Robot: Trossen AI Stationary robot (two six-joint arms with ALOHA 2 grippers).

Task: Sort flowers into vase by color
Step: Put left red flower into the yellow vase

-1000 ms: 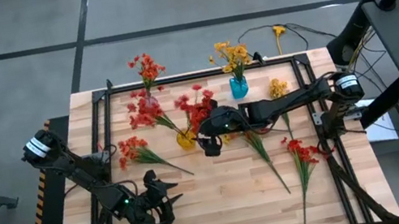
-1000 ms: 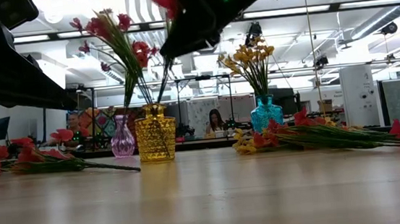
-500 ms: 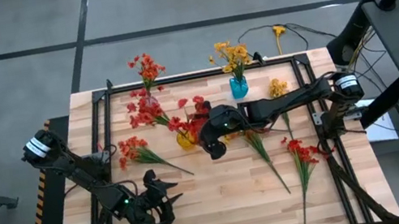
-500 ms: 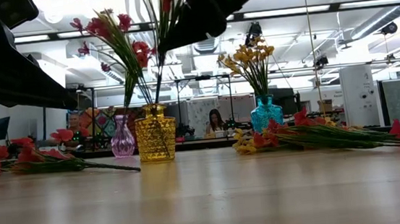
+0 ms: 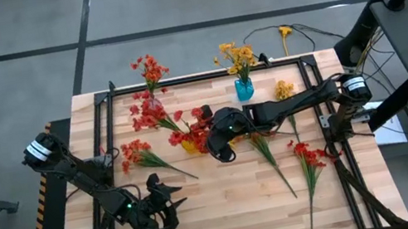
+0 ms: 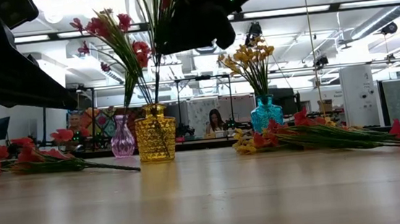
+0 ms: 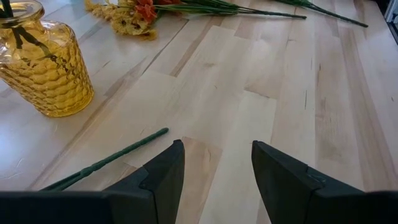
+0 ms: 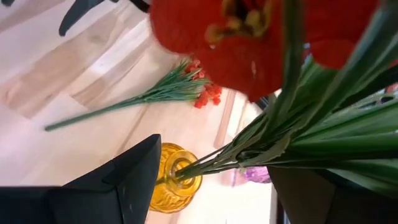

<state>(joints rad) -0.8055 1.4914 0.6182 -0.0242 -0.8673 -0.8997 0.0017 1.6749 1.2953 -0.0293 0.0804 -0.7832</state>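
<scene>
A pale wooden table [image 5: 228, 203] stands on a grey floor, an office room behind it; the right gripper [image 5: 220, 133] hangs over the yellow vase [image 6: 156, 134] near the table's middle, its fingers open near a red sprig [image 8: 261, 37] whose stems reach down into the vase's neck; the left gripper [image 7: 214, 168] waits low at the near-left part of the table, fingers spread and empty; a pink vase [image 6: 122, 138] holds red flowers; a blue vase [image 6: 266, 113] holds yellow flowers [image 6: 249, 55]; more sprigs [image 5: 306, 159] lie loose on the wood.
</scene>
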